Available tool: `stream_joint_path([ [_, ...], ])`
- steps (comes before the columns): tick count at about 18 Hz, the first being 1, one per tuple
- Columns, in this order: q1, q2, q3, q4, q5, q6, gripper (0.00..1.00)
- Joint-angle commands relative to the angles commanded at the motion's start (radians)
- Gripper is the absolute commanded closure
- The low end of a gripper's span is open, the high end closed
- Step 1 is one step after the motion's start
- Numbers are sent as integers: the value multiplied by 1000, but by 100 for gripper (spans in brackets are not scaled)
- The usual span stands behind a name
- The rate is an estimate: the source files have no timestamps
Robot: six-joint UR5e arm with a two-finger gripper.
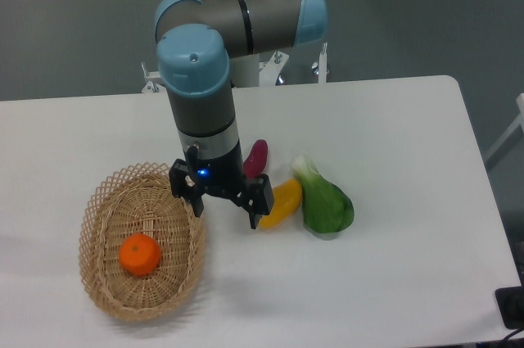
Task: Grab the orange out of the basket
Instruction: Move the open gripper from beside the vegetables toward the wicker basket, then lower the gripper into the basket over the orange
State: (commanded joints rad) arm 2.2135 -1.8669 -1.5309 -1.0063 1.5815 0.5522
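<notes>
The orange (140, 255) is a small round bright-orange fruit lying in the middle of the tan wicker basket (103, 201) at the front left of the white table. My gripper (226, 210) hangs above the basket's right rim, up and to the right of the orange. Its two black fingers are spread apart and hold nothing. One fingertip (197, 205) is over the rim, the other is by the yellow fruit.
A yellow-orange elongated fruit (283, 201), a purple vegetable (255, 156) and a green leafy vegetable (326, 199) lie just right of the gripper. The arm's base stands at the table's far edge. The table's right edge is at the far right.
</notes>
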Motion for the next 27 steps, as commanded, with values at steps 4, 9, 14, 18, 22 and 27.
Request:
stream_joint_path([
  [4,0,0,-8,3,0,0,0],
  [9,-3,-3,-9,3,2,-12,0],
  [14,-26,-23,-14,26,2,-52,0],
  [18,-107,-72,-25,81,8,-156,0],
  [22,-178,-109,-55,141,9,-233,0],
  [27,-219,-120,-89,144,2,-232,0],
])
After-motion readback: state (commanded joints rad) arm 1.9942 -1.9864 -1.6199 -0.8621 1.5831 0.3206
